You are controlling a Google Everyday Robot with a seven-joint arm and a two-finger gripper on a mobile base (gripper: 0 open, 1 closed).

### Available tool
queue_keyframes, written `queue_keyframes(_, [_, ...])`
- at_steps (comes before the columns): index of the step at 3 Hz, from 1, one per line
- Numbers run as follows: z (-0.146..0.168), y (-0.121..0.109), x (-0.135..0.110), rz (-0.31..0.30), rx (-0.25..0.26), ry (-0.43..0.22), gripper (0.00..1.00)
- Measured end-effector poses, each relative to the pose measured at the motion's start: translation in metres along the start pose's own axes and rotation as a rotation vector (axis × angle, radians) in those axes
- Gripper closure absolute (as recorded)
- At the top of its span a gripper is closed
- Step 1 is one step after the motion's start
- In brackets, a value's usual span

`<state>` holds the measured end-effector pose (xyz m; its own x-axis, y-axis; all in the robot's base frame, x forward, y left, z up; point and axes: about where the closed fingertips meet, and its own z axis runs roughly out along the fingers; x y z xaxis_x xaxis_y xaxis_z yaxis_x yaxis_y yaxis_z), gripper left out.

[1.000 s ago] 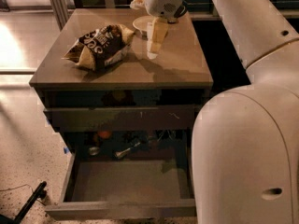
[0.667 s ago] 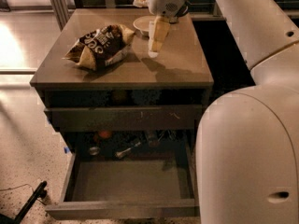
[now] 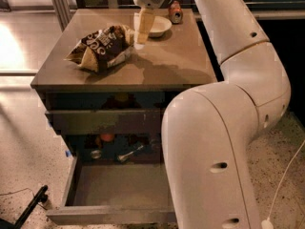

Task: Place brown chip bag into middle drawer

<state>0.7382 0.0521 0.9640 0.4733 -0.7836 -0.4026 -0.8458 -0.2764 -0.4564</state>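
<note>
nearest me the middle drawer [image 3: 108, 216] stands pulled out at the foot of the cabinet, and all i see in it is its flat grey floor. the robot's white arm [image 3: 214, 151] bulks over the drawer's right side. in the dark recess [image 3: 143, 142] behind the drawer i count three small things: a red-orange round thing [image 3: 107, 137], a metal piece [image 3: 128, 154] lying aslant, and a dull round object [image 3: 95, 154] i cannot name. above that sits one shut drawer front [image 3: 105, 120].

on the cabinet top [image 3: 176, 63] i count one bag, one bowl and one can. the brown chip bag [image 3: 102, 46] lies on its side on the left half of the top, outside any drawer. the gripper [image 3: 139, 44] points down just beside the bag's right end, well above the top; i cannot tell how far open it is, or whether it touches the bag. behind it is the white bowl [image 3: 161, 26], its inside partly hidden, and furthest back the red-orange can [image 3: 176, 13], just beside the bowl.
</note>
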Motion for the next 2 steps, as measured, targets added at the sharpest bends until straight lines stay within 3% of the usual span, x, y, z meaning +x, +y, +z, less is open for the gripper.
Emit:
queue_keyframes(1, [0.0246, -0.0225, -0.0375, -0.091, 0.005, -0.045, 0.0])
queue_keyframes(2, [0.0298, -0.0239, -0.0383, -0.097, 0.004, -0.046, 0.0])
